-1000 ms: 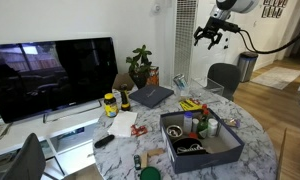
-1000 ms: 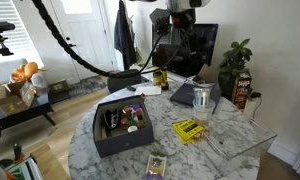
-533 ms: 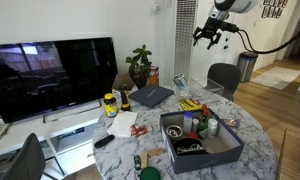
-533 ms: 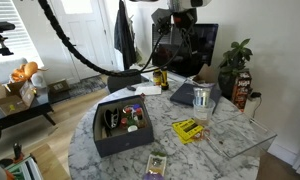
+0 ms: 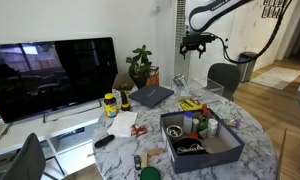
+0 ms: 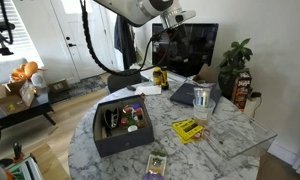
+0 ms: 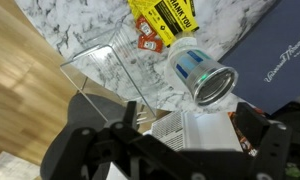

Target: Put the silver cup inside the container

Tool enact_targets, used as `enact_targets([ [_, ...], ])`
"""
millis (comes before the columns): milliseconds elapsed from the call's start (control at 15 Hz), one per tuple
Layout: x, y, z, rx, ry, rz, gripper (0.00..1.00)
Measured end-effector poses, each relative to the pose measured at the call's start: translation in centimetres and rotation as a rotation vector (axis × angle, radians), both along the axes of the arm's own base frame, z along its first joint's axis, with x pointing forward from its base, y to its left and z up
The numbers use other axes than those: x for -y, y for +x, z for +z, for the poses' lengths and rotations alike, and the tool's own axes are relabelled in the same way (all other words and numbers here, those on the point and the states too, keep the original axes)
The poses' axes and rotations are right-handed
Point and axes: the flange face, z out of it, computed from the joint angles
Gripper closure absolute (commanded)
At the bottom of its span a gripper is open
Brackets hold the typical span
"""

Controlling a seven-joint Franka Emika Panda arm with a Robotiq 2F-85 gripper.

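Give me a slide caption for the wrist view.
Open gripper above the marble table, looking down on the silver cup beside a yellow packet.

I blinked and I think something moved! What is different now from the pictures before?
The arm swung, carrying the gripper sideways toward the plant and a little lower. It is open and has grabbed nothing. The cup, the box and the other things on the table stayed where they were.
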Motion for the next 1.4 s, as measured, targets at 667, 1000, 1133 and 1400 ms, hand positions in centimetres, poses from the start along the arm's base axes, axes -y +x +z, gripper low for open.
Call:
enact_targets([
  [667, -1.9, 4.0, -3.6, -0.155, -0.093, -0.108, 0.0],
  [1000, -0.4, 4.3, -6.1, -0.168, 0.061, -0.183, 0.0],
  [1133, 1.3, 4.6, -7.8, -0.171, 0.124, -0.232, 0.0],
  [1400, 3.9, 6.0, -10.2, -0.123, 0.251, -0.305, 0.04],
])
